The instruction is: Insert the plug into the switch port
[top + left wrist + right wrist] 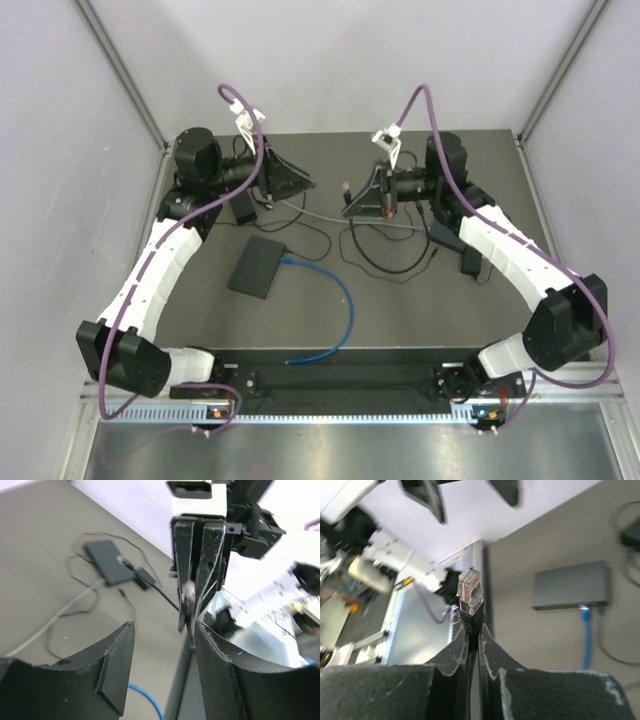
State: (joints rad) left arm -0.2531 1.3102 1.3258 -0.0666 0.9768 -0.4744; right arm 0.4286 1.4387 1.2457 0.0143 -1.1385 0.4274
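Holding plug (470, 592) clamped in my right end effector (472, 636), contact end protruding free for insertion. My left end effector (165, 627) stands apart, empty. Switch (258, 267) lies on surface (420, 300), well apart.

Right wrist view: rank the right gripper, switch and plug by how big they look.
1. right gripper
2. switch
3. plug
Gripper and plug are much nearer, so true sizes are unsure.

The clear-tipped, black-booted plug (470, 592) is being pinched upright above the table; the flat dark switch (257, 266) is lying at its 8 o'clock in the top view.
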